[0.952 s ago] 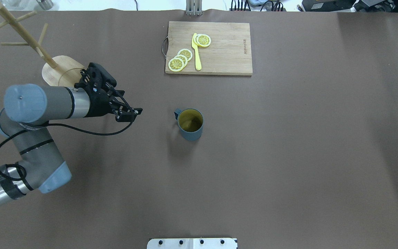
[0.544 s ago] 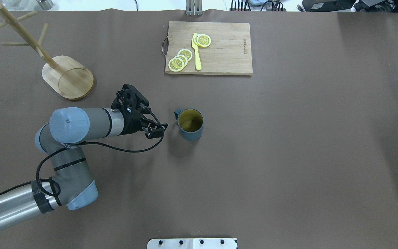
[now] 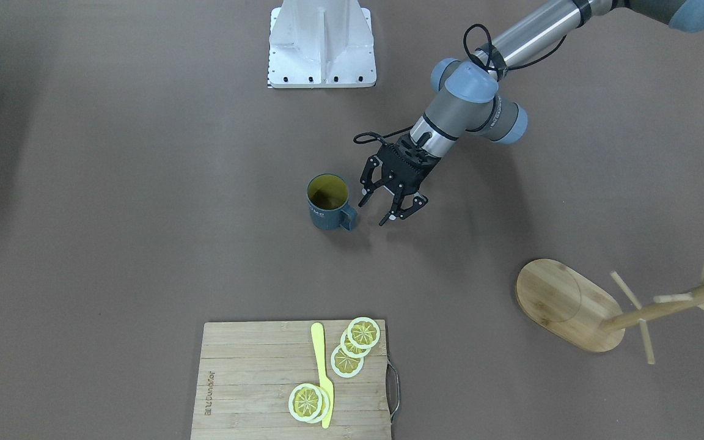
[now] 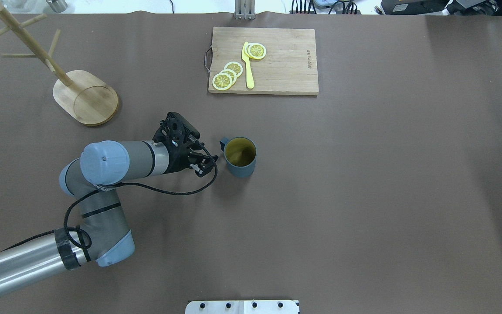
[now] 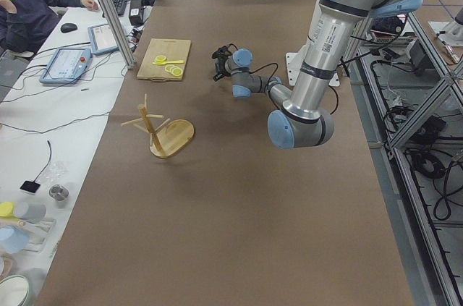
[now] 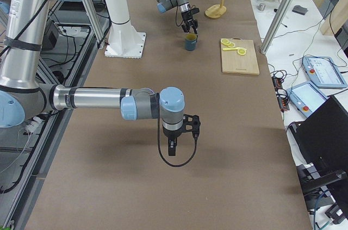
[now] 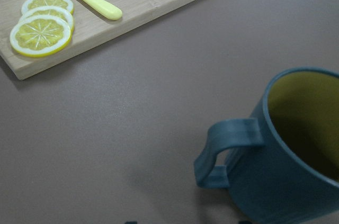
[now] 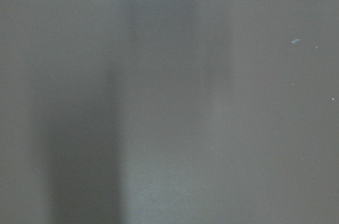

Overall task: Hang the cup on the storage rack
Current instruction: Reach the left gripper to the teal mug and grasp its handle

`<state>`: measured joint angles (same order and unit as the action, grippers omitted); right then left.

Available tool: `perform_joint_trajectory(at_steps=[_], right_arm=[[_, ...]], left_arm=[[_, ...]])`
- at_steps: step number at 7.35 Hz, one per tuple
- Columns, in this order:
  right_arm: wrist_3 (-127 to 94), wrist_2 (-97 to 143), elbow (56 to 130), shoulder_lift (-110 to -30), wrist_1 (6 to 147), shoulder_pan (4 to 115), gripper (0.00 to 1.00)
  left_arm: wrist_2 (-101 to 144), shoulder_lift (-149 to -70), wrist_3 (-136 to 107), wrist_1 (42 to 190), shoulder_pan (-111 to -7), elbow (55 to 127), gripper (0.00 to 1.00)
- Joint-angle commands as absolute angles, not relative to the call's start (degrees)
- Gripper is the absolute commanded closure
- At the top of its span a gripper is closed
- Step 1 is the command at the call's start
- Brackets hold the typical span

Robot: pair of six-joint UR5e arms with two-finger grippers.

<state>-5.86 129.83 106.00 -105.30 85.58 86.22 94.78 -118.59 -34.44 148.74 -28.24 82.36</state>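
cup (image 4: 240,157): teal, yellow inside, upright, mid-table | storage rack (image 4: 89,102): bamboo, upright, well apart

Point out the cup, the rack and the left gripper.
cup (image 4: 240,156): overhead view, on its yellow inside.
rack (image 4: 86,99): overhead view, on its oval base.
left gripper (image 3: 374,212): front-facing view, midway between its open fingertips.

Cup (image 3: 326,217) lettering, board (image 3: 248,366) stamp — both illegible.
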Motion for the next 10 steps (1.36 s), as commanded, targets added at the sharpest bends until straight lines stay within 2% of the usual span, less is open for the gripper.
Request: perform_joint_trajectory(at_steps=[1, 2, 4, 7, 10], right_arm=[[-5.8, 129.81, 106.0, -105.29, 85.6, 86.22, 0.0], [-5.8, 129.81, 106.0, -105.29, 85.52, 86.22, 0.0], [-5.8, 129.81, 106.0, -105.29, 85.61, 86.22, 0.0], [-5.8, 129.81, 106.0, -105.29, 85.52, 86.22, 0.0], [-5.8, 129.64, 106.0, -105.29, 85.52, 86.22, 0.0]], left_arm=[[94.75, -121.28, -34.45, 148.89, -28.21, 79.2, 0.42], [94.75, -121.72, -34.45, 148.89, -28.21, 78.84, 0.44], [94.75, -121.9, -34.45, 148.89, -28.21, 78.49, 0.55], [94.75, -122.25, -34.54, 149.76, -28.21, 78.22, 0.57], [94.75, -122.43, -34.54, 150.12, -28.21, 78.14, 0.64]])
